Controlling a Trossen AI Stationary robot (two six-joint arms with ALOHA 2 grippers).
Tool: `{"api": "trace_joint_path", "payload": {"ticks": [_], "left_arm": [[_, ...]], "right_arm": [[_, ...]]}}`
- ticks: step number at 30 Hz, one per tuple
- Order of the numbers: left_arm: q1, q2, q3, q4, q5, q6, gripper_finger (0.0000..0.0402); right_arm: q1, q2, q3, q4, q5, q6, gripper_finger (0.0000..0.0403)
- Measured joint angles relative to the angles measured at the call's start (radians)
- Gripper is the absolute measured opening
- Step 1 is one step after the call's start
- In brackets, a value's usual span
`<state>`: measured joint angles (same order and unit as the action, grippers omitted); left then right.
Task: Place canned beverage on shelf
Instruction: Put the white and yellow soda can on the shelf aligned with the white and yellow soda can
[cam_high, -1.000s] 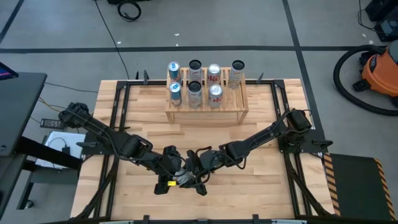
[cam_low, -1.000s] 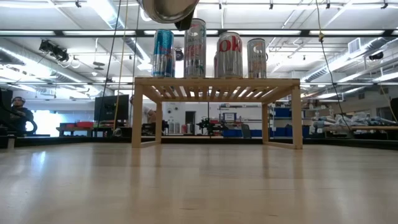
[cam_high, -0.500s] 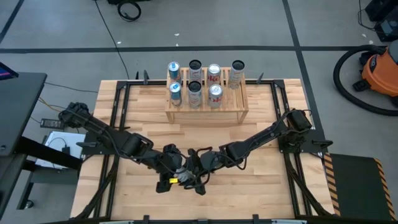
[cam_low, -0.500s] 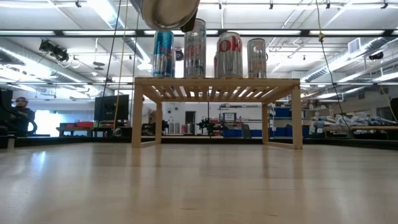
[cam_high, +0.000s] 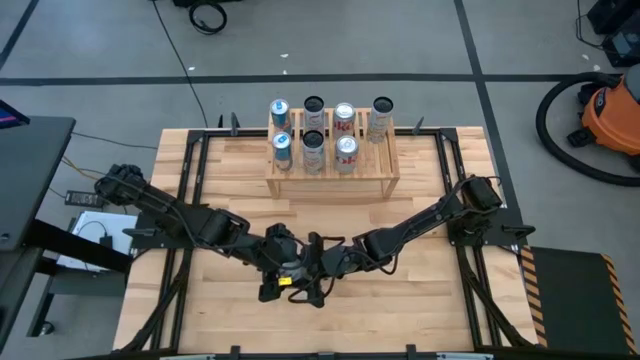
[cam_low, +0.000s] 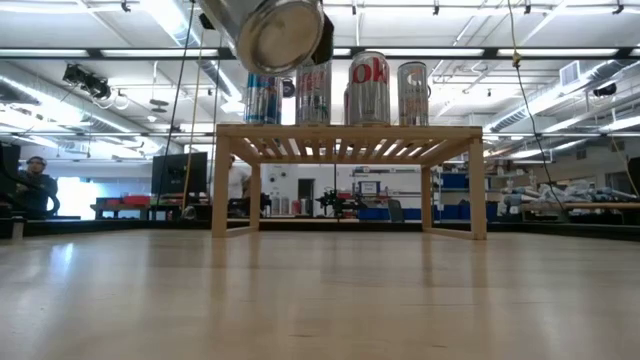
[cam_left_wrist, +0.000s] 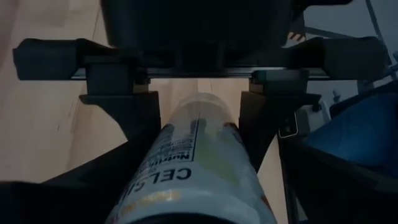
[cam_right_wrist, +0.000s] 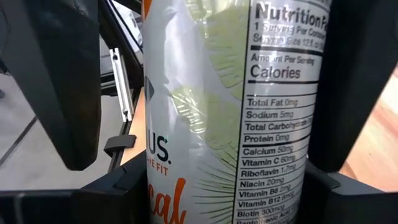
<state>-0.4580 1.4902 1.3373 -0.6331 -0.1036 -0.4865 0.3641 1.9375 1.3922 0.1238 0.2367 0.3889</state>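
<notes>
I am holding a white and silver beverage can (cam_right_wrist: 230, 112) between both my pincers, above the near middle of the light plank surface (cam_high: 420, 190) and well apart from the low light-wood slatted shelf (cam_high: 333, 172) at the far edge. My left pincer (cam_high: 283, 272) is clamping it between its dark fingers (cam_left_wrist: 118, 112), and in that wrist view I am reading "CEL" upside down on the label. My right pincer (cam_high: 318, 270) is gripping it too, its fingers (cam_right_wrist: 62, 81) on either side; here I am reading "Nutrition", "Calories", "Total Fat 0mg", "Sodium 5mg" and orange lettering lower down. In the low view the can's round silver end (cam_low: 280, 35) is hanging high over the surface. Seven cans (cam_high: 345, 118) are standing on the shelf, one showing red "ok" letters (cam_low: 368, 88). Beyond are grey floor, an orange vacuum (cam_high: 612, 112) and a bright workshop hall.
</notes>
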Motion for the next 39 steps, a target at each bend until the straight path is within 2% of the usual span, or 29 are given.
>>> {"api": "trace_joint_path", "payload": {"ticks": [7,17,31,35,39], "left_arm": [[0.005,0.0,0.0,0.042,-0.018,0.008,0.0369],[0.054,-0.004,0.0,0.16,-0.033,0.029,0.0369],[0.144,-0.125,0.0,0.185,-0.02,0.119,0.0369],[0.148,-0.16,0.0,0.164,-0.025,0.185,0.0369],[0.145,-0.183,0.0,0.131,-0.014,0.184,0.0369]], "right_arm": [[0.016,-0.051,0.0,-0.084,0.041,0.006,0.0252],[0.016,-0.155,-0.001,-0.289,0.099,-0.051,0.0254],[0.014,-0.304,-0.001,-0.491,0.185,-0.108,0.0255],[0.014,-0.351,-0.001,-0.536,0.234,-0.136,0.0255],[0.013,-0.406,-0.001,-0.596,0.338,-0.163,0.0255]]}}
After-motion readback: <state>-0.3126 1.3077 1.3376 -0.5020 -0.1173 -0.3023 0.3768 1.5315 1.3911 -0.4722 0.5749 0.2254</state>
